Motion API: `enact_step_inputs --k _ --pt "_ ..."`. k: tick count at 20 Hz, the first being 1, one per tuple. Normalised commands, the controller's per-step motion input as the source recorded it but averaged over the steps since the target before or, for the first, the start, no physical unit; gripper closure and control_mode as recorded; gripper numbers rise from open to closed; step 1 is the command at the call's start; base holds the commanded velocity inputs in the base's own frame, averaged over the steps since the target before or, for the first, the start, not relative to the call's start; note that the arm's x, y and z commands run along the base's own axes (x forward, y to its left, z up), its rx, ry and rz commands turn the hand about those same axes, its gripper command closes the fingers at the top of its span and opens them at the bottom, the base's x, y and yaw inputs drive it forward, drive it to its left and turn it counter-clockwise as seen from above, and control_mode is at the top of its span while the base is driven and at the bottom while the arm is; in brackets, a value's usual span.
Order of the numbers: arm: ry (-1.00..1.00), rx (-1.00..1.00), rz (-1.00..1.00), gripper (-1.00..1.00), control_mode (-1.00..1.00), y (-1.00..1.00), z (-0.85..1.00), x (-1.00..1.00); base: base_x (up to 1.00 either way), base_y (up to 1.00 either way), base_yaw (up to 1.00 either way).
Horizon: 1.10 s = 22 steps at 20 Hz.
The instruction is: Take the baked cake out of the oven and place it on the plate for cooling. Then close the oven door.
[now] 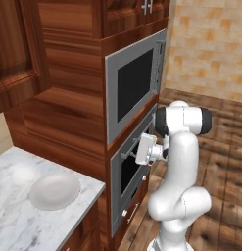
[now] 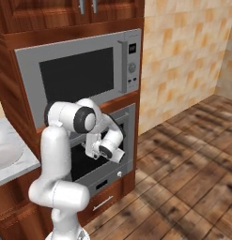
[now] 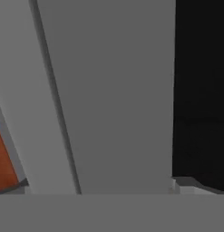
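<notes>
Nothing is done yet: the oven door (image 1: 123, 172) stands shut just ahead of the wide-spread, empty fingers (image 1: 137, 152), the cake presumably hidden behind it, and the plate (image 1: 54, 190) waits bare on the table (image 1: 14, 220).

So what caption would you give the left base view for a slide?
White arm's open gripper reaches the closed oven door below the microwave; a white plate waits on the marble counter.
</notes>
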Motion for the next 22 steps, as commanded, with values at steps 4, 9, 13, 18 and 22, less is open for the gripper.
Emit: enact_step_inputs --k 4,9,13,18,22 --pt "0.18 -0.06 -0.26 1.0 -1.0 0.37 -0.01 0.57 0.0 0.0 0.0" --pt "0.35 -0.23 -0.05 1.0 -1.0 0.13 -0.05 0.3 0.0 0.0 0.0" --pt "0.23 -0.34 -0.16 1.0 -1.0 -0.79 -0.29 -0.08 0.0 0.0 0.0" --pt "0.22 -0.34 -0.15 1.0 -1.0 -1.0 -0.59 -0.42 0.0 0.0 0.0" --pt "0.23 -0.32 -0.14 1.0 -1.0 -1.0 -0.78 -0.47 0.0 0.0 0.0"
